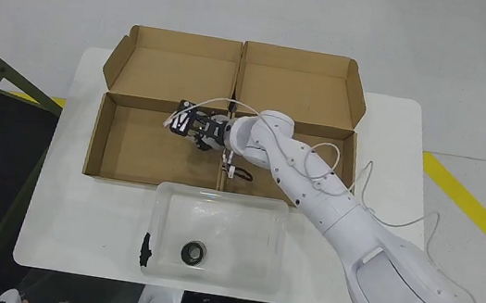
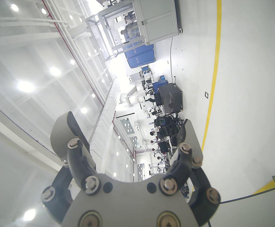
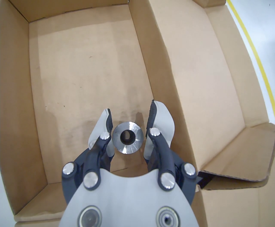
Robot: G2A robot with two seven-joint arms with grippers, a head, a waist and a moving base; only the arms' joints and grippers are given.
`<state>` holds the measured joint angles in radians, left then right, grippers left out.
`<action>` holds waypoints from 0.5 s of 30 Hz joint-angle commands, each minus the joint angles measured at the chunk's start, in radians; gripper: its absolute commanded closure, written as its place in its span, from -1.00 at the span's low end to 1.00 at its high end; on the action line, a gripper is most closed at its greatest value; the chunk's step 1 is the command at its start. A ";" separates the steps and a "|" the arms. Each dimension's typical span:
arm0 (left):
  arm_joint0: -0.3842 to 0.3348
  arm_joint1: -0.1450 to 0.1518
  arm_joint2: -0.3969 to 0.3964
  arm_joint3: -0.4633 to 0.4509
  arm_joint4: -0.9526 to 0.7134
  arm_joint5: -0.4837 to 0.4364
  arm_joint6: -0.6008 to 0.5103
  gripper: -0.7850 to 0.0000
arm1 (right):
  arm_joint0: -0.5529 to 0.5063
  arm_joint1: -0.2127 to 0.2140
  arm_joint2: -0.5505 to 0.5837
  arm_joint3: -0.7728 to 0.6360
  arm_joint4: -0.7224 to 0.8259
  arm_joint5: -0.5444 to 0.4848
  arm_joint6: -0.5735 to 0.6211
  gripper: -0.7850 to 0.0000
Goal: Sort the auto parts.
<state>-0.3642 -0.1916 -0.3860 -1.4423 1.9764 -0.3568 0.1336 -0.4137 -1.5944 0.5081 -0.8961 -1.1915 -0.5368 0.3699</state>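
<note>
drop-off, i reckon: right gripper (image 3: 130, 107) above cardboard box (image 3: 86, 75), jaws closed on metal ring (image 3: 128, 137). next: lower ring into box, let go. left gripper (image 2: 128, 117) spread.

Cameras: one overhead, two on the wrists, facing opposite ways.

The top view looks down from above the arms, far enough back to take in the whole white table (image 1: 396, 126). The right wrist view sits close behind the right gripper (image 3: 130, 106) and looks down into the left cardboard box (image 3: 75, 75); the top view takes in both. The left wrist view faces away from the table, past the left gripper (image 2: 128, 117), into the factory hall (image 2: 150, 86), tipped sideways.
</note>
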 commanded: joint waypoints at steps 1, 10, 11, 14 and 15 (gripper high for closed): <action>0.000 0.000 0.000 0.000 0.000 0.000 0.000 -1.00 | -0.001 0.004 0.011 -0.029 -0.013 -0.003 0.006 0.12; 0.000 0.000 0.000 0.000 0.000 0.000 0.000 -1.00 | -0.089 0.057 0.100 -0.302 -0.050 -0.049 0.078 0.06; 0.000 0.000 0.000 0.000 0.000 0.000 0.000 -1.00 | -0.108 0.066 0.112 -0.343 -0.060 -0.056 0.093 0.06; 0.000 0.000 0.000 0.000 0.000 0.000 0.000 -1.00 | -0.184 0.093 0.150 -0.466 -0.067 -0.092 0.128 0.05; 0.000 0.000 0.000 0.000 0.000 0.000 0.000 -1.00 | -0.211 0.102 0.163 -0.506 -0.072 -0.103 0.140 0.04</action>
<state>-0.3642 -0.1917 -0.3860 -1.4423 1.9764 -0.3568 0.1336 -0.5998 -1.4999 0.6597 -1.3612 -1.2589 -0.6304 0.4983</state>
